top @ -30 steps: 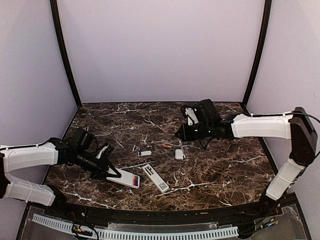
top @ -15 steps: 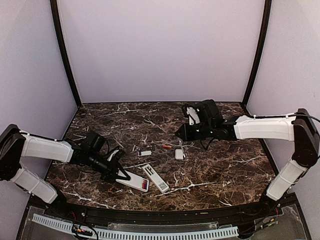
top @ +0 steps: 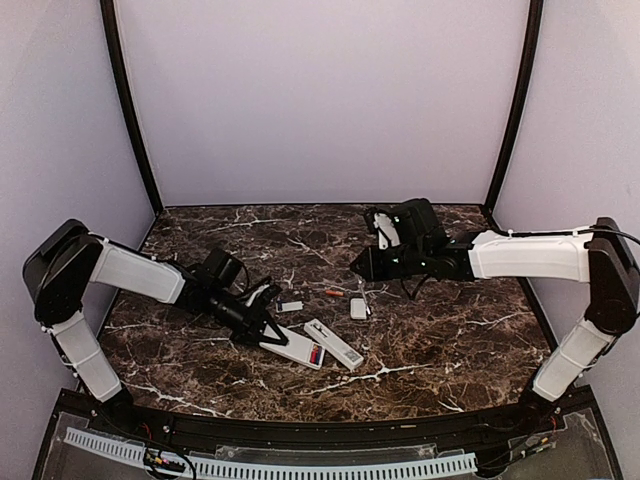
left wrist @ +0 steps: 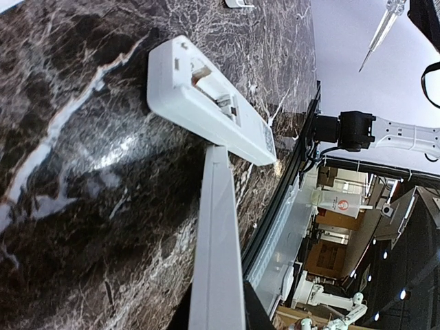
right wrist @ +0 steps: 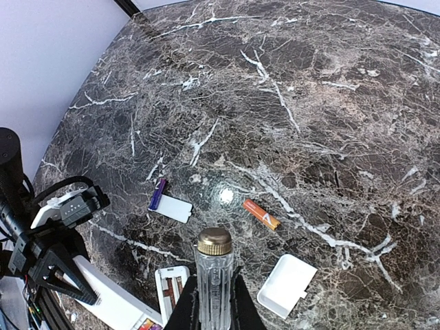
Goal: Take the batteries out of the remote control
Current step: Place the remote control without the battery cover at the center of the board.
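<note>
My left gripper [top: 268, 337] is shut on one end of a white remote [top: 297, 347] lying on the table, seen edge-on in the left wrist view [left wrist: 216, 261]. Red and purple batteries [top: 316, 355] sit in its far end. That end touches a second white remote [top: 335, 344] whose battery bay is open [left wrist: 206, 103]. An orange battery [right wrist: 261, 214] and a purple battery [right wrist: 158, 194] lie loose on the table. My right gripper [top: 358, 268] hovers above them, shut on a clear-handled tool with a brass cap [right wrist: 215, 271].
A white cover plate [right wrist: 172, 208] lies against the purple battery. Another cover plate [right wrist: 287, 285] lies below the tool. The marble table's front edge [left wrist: 295, 172] runs close beside the remotes. Purple walls enclose the table.
My left gripper has moved right and forward with the remote in it, and the second remote has shifted right with it. The right arm has not moved.
</note>
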